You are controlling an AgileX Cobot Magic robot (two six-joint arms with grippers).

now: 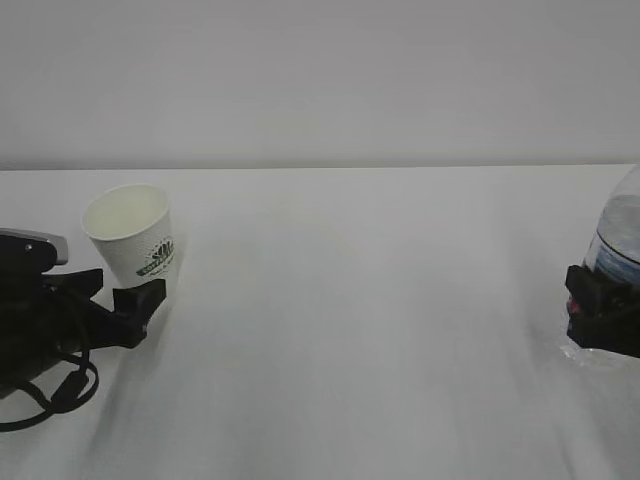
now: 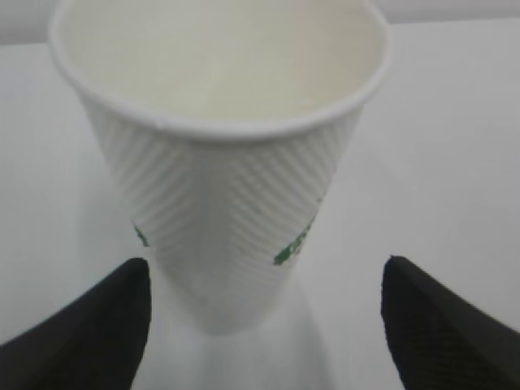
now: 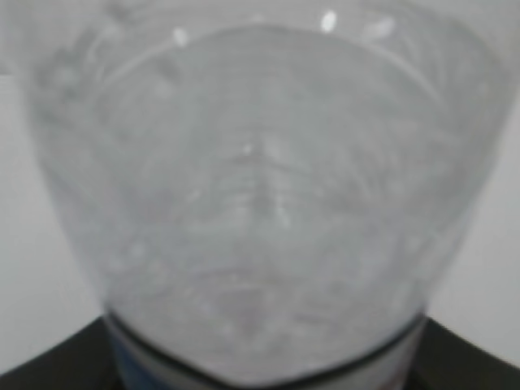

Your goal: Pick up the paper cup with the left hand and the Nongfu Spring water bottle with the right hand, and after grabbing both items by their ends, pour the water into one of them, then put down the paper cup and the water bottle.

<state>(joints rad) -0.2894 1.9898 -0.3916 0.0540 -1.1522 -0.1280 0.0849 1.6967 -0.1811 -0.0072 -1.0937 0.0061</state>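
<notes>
The white paper cup (image 1: 132,232) with its green logo stands upright on the table at the left, mouth open. My left gripper (image 1: 125,285) is open and low on the table, one finger on each side of the cup's base. In the left wrist view the cup (image 2: 223,162) sits between the black fingertips (image 2: 97,325) with a gap on both sides. At the right edge stands the Nongfu Spring water bottle (image 1: 618,235), with my right gripper (image 1: 598,310) shut on its lower part. The clear bottle (image 3: 260,187) fills the right wrist view. I cannot make out the water level.
The white table (image 1: 360,330) runs back to a pale wall. The left arm's black cables (image 1: 50,395) lie on the table near the front left corner. Nothing else stands between the cup and the bottle.
</notes>
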